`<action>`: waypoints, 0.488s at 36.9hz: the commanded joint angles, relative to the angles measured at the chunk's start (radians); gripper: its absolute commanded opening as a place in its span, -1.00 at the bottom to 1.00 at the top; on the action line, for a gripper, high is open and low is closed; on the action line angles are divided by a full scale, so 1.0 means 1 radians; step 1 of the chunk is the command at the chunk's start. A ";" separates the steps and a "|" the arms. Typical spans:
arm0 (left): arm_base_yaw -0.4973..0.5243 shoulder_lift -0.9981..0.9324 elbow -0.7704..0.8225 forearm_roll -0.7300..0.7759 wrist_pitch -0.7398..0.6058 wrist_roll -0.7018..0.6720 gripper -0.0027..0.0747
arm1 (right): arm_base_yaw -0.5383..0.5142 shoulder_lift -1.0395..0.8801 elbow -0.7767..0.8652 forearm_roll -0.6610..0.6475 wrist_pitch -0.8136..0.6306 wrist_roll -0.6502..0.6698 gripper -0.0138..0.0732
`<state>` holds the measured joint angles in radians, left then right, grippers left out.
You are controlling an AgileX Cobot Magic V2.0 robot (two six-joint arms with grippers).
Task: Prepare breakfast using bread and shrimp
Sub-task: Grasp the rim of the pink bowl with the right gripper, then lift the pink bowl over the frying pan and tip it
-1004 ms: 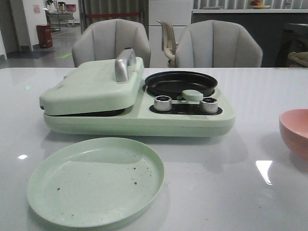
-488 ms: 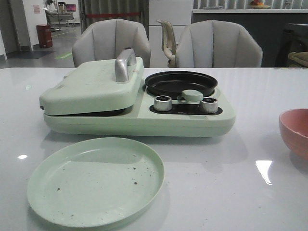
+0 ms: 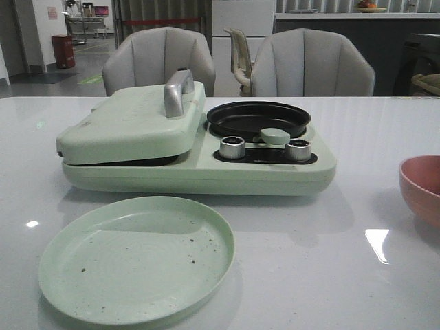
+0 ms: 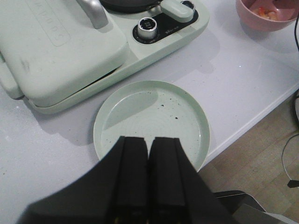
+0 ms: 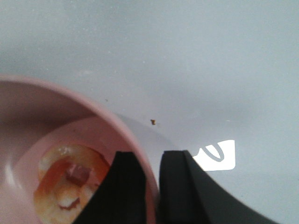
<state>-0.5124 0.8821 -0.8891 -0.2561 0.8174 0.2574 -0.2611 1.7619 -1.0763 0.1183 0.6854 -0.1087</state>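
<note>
The shrimp (image 5: 65, 182) lie as pale pink-orange pieces in the salmon-pink bowl (image 5: 56, 100); they also show in the left wrist view (image 4: 267, 12). My right gripper (image 5: 152, 156) straddles the bowl's rim, one finger inside and one outside, closing on it. The bowl stands at the table's right edge in the front view (image 3: 421, 185). My left gripper (image 4: 149, 138) is shut and empty, above the near edge of the pale green plate (image 4: 154, 112), which holds only crumbs. No bread is in view. Neither gripper shows in the front view.
A mint-green breakfast maker (image 3: 199, 172) stands mid-table behind the plate (image 3: 137, 258), its left lid (image 3: 130, 124) closed with a silver handle (image 3: 177, 91). A black pan (image 3: 258, 118) and two knobs (image 3: 232, 146) are on its right side. Two grey chairs stand behind.
The pink bowl's inside shows a little darker at the right edge of the front view than a second ago; my right gripper has moved down and across to the bowl.
</note>
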 commanded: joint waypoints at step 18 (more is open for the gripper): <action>-0.010 -0.005 -0.026 -0.016 -0.067 -0.008 -0.67 | 0.116 -0.173 -0.169 -0.111 -0.031 -0.008 -0.59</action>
<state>-0.5124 0.8821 -0.8891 -0.2561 0.8156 0.2574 -0.1914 1.6776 -1.1557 0.0421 0.6880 -0.1109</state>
